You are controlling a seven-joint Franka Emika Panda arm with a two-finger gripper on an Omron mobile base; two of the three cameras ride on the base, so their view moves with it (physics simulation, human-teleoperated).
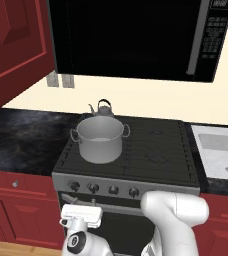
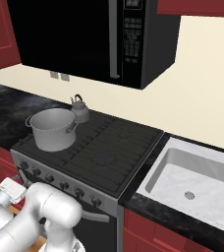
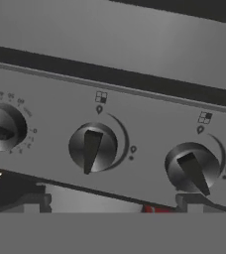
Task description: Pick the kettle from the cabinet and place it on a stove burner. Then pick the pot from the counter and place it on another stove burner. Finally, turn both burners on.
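the gripper (image 3: 107,201) is held just in front of the stove's silver knob row (image 3: 135,124), its dark fingertips (image 3: 33,201) set wide apart, nothing between them. a middle knob (image 3: 91,147) is framed between the tips, another knob (image 3: 192,167) beside it. on the black cooktop (image 1: 156,150) the pot (image 1: 100,138) is seated on the front left burner, the kettle (image 1: 102,108) just behind it on the rear left burner. the red cabinet door (image 1: 13,45) is seen open at the left.

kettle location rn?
The kettle sits on the back-left burner of the stove, directly behind the pot and near the cream back wall; in the right base view it shows just right of the pot.
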